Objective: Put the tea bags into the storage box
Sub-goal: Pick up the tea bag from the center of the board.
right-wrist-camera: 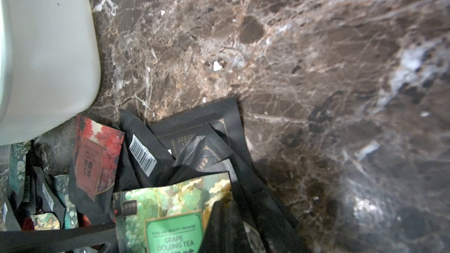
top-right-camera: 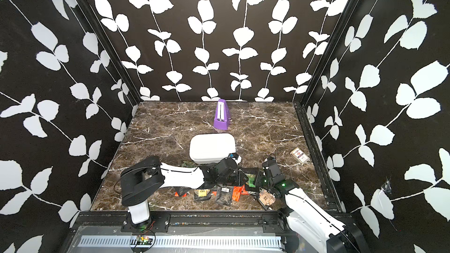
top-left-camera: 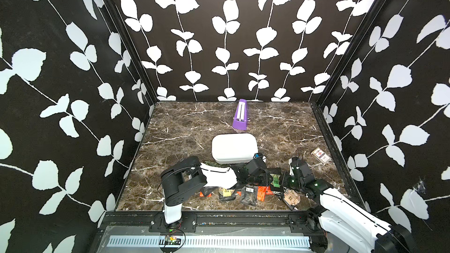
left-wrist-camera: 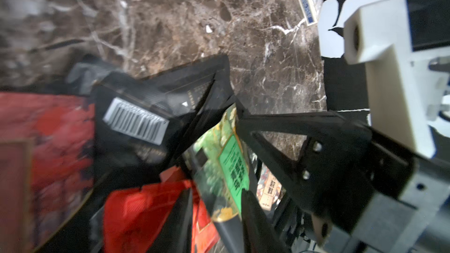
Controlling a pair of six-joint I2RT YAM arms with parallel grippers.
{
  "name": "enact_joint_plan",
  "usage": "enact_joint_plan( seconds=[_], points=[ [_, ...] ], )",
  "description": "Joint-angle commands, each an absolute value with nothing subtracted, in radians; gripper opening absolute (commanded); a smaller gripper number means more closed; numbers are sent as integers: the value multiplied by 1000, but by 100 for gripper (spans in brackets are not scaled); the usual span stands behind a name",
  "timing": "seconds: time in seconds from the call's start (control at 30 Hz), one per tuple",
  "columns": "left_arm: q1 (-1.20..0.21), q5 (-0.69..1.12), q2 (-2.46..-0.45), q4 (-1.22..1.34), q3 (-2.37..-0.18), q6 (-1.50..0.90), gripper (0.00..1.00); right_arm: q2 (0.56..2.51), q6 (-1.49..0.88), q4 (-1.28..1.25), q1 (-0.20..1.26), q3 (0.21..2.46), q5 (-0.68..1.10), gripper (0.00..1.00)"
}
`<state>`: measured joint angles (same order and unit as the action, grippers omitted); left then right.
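Light, slick, floppy tea bags (top-left-camera: 248, 192): pinch a sealed edge. Spread left pincer (left-wrist-camera: 242, 154) straddles green sachet (left-wrist-camera: 214, 147); right pincer (top-left-camera: 282, 182) pressed together.

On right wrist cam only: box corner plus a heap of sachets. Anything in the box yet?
Observer: In both top views the storage box shows only plain white; no sachet is visible in it.
Operator: Where's the left arm?
Observer: The left pincer is down at the tea bags, with the green sachet between its fingers. I cannot tell whether it is gripped.
Operator: Any non-tea clutter?
Observer: A card-like pack lies by itself, well to the right of the heap.
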<state>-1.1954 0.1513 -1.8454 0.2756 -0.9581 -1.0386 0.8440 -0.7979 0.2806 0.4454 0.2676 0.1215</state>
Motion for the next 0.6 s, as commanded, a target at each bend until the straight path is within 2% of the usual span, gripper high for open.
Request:
enact_joint_plan(
  seconds=[0.0,0.23,0.57],
  points=[
    [-1198,177,-1868,317,-947,-1065,28,838,-808,272,454,241,107,0],
    [-1198,185,-1872,334,-950,-1068,17,841,-810,265,454,236,108,0],
    [-1198,199,-1847,356,-966,-1066,13,836,-816,258,454,227,109,0]
  ],
)
